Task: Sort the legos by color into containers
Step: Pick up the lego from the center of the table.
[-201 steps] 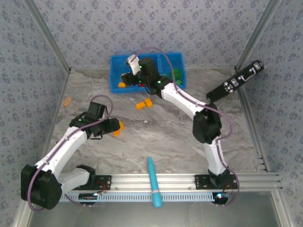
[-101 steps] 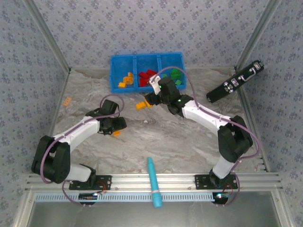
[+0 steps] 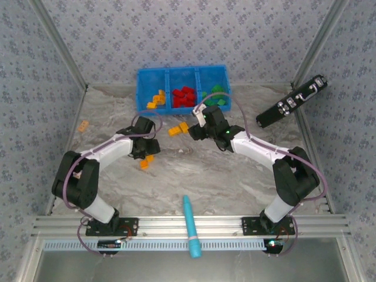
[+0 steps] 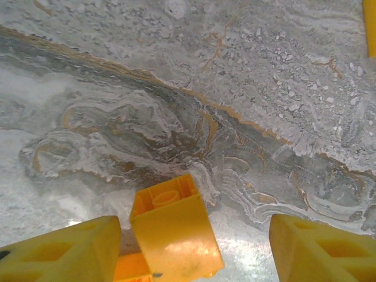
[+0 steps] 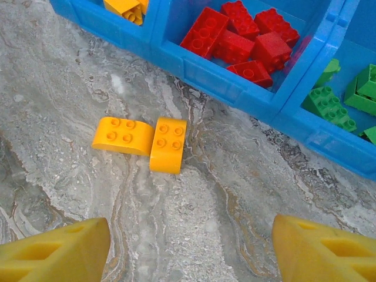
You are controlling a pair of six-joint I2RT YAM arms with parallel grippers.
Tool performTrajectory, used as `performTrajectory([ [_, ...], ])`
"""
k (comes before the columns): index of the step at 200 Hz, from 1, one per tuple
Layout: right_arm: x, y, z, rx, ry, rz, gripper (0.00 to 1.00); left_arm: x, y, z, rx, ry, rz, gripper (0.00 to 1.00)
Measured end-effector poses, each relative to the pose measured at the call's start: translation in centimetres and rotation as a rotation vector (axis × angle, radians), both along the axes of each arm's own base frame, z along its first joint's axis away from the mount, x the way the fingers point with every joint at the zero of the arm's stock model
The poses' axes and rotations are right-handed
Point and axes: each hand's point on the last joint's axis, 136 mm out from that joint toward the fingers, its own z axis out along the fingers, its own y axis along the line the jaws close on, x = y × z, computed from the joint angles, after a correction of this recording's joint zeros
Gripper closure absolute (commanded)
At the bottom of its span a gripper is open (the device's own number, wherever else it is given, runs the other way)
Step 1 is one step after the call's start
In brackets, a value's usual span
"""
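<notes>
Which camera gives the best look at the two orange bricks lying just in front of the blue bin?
The right wrist view: the two orange bricks lie large and centred, studs countable, touching. The top external view shows them as a small orange patch. The left wrist view faces a different orange brick.

Bare table (image 5: 194, 229) around paired orange bricks (image 5: 144, 140)
</notes>
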Motion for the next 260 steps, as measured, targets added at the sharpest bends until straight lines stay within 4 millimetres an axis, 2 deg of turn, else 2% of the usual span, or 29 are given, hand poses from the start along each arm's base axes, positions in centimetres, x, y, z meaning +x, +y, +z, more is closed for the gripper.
performTrajectory([
  [83,0.0,0.4,0.0,0.028,0.007,0.01,0.25,0.6,-1.2,-1.1,0.031,0.028,-0.037,0.48],
  [149,0.6,-0.9,-0.6,0.023,0.015,-0.02,0.25,-0.1,-1.9,-2.9,0.071,0.089,-0.077,0.59],
  [185,0.9,-1.5,-0.7,0.022,0.016,-0.034,0.25,0.0,-2.2,-3.0,0.08,0.092,-0.093,0.73],
  [210,0.9,-1.7,-1.0,0.021,0.017,-0.038,0.25,0.0,-2.4,-3.0,0.092,0.1,-0.109,0.77],
  [235,0.6,-2.4,-2.2,0.008,0.039,-0.048,0.25,0.9,-2.6,-1.8,0.115,0.081,-0.132,0.77],
  [260,0.1,-3.7,-3.0,0.003,0.066,-0.076,0.25,4.2,-3.4,1.9,0.088,-0.009,-0.14,0.77],
])
